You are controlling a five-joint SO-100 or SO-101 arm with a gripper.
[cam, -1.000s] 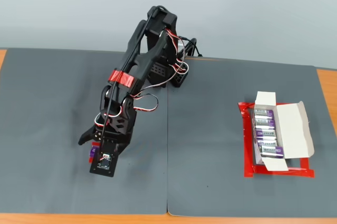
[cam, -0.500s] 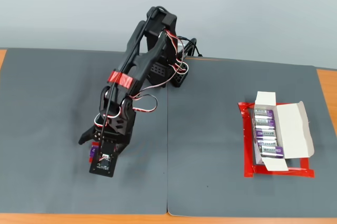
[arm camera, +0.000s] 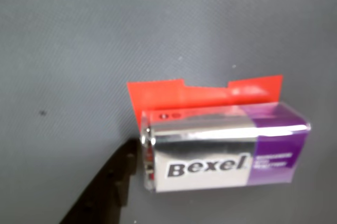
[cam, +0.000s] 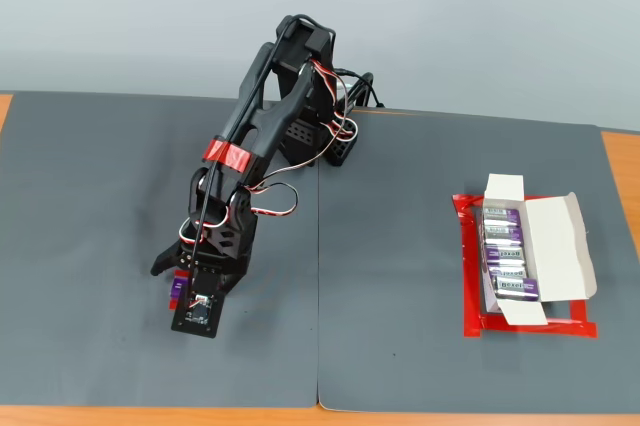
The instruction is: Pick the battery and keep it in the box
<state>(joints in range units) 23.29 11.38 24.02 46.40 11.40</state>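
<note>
My hand (cam: 172, 281) is low over the battery (arm camera: 224, 148) at lower left, grip state unclear, so lift and carry to the box (cam: 560, 246) at right remain.

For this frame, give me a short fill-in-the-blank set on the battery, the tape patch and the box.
1. The word printed on the battery in the wrist view is ____.
2. The tape patch behind the battery is coloured ____.
3. In the fixed view the box lies to the ____ of the arm.
4. The flaps of the box are ____.

Missing words: Bexel; red; right; open
</note>
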